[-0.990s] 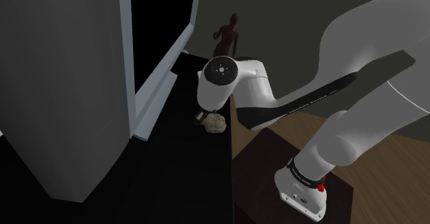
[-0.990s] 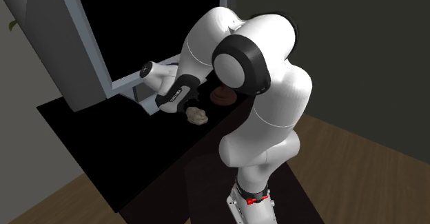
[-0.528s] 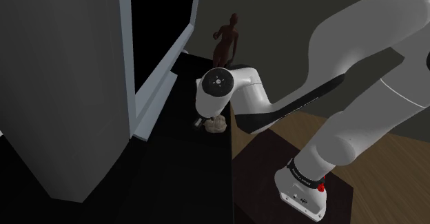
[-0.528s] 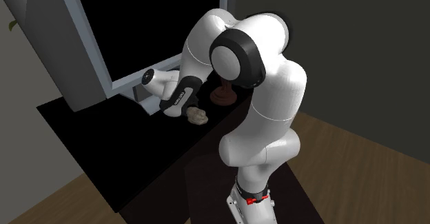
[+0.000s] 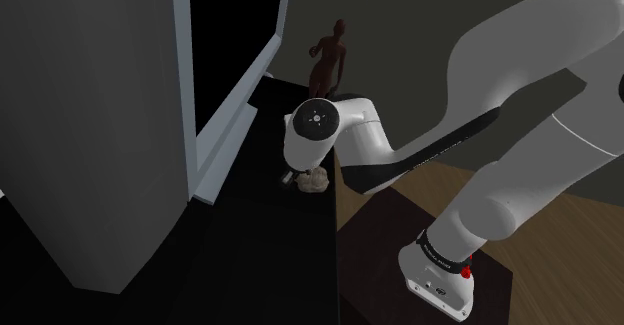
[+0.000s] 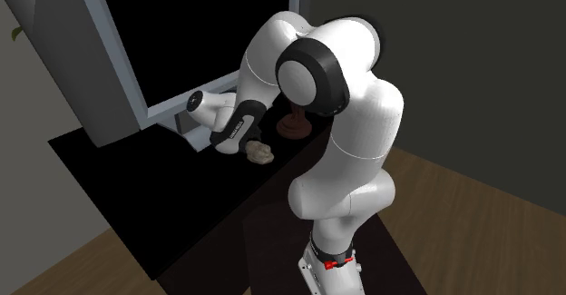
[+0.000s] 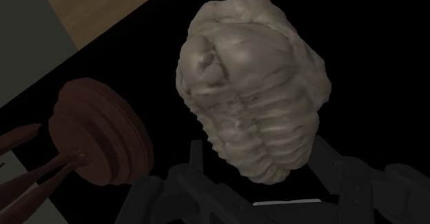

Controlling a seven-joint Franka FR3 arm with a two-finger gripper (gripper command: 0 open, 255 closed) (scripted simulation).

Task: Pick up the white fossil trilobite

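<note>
The trilobite fossil (image 7: 251, 92) lies on the black tabletop (image 5: 255, 258) close beside the round base of the dark brown figurine (image 7: 103, 136), apart from it; in the shoulder view it peeps out pale (image 5: 316, 180) under the arm's wrist (image 5: 320, 133), on the stand's side of the figurine (image 5: 328, 58); in the second exterior view it sits (image 6: 260, 152) just in front of that base (image 6: 292, 125).

The gripper (image 7: 260, 157) is down low, astride the fossil's narrower end, on the side toward the big screen; whether it has closed on the stone or only stands around it I cannot tell, since black parts merge with the black tabletop.

By its look the fossil is stone: stiff, probably weighty for its bulk, and unlikely to give under pressure; the ribbed, domed back is rough enough to bite on, but the flanks curve under, so it could squirt out of a shallow hold; a low grip across the ribbed middle seems best, away from the thin rim, which may chip.

Its underside and its contact with the tabletop are hidden; the figurine's upper body is cut off in the wrist view; in both outer views the arm covers the gripper and part of the fossil.
</note>
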